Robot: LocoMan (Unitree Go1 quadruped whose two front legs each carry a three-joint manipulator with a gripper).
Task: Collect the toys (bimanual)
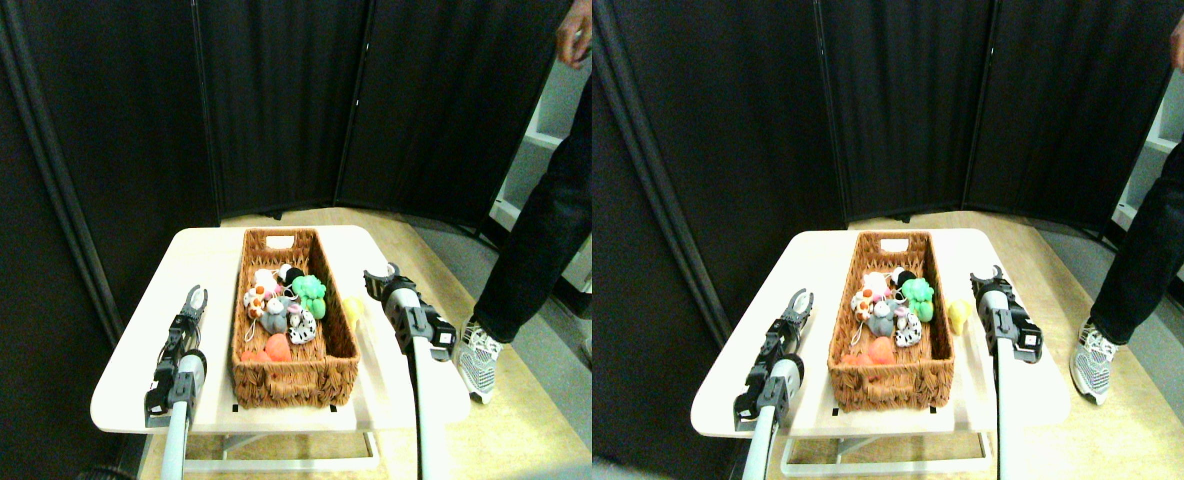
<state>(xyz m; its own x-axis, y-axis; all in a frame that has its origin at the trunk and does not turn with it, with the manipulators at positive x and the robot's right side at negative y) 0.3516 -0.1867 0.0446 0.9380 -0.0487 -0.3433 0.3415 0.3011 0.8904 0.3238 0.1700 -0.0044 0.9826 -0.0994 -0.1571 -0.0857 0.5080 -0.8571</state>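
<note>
Since most toys point(282, 305) already sit in the basket point(295, 378), one yellow toy point(352, 310) remains by the basket's right side; right gripper point(382, 275) beside it, left gripper point(195, 297) jaws wide, right jaws parted.

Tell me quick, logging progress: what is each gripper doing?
Left gripper: open, empty, above the table.
Right gripper: open, empty, beside the yellow toy.

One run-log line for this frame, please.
toys mostly in basket | yellow toy on table | left gripper open | right gripper beside yellow toy
</note>
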